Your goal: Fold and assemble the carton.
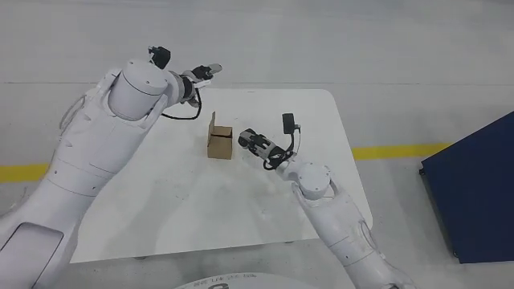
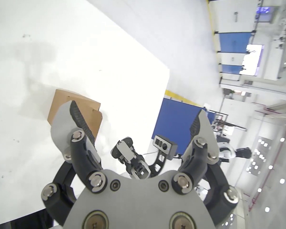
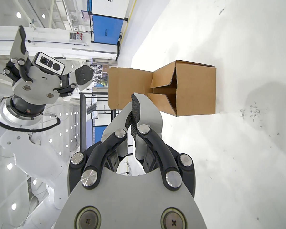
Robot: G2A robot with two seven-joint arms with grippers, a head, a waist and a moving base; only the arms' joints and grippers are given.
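Observation:
A small brown carton [image 1: 219, 142] stands on the white table [image 1: 161, 209] near its middle. Its long lid flap [image 3: 128, 86] sticks straight up, and the short side flaps [image 3: 162, 91] lean inward over a dark gap. My right gripper [image 1: 247, 138] is shut with nothing in it; its fingertips [image 3: 134, 103] sit just beside the carton [image 3: 195, 89], close to the upright flap. My left gripper [image 1: 205, 72] is raised over the table's far edge, away from the carton [image 2: 59, 103]. That left gripper [image 2: 137, 117] is open and empty.
The table's far right corner [image 2: 166, 70] drops off to grey floor. A blue panel [image 1: 482, 185] stands on the floor to the right of the table. Bare tabletop stretches in front of the carton.

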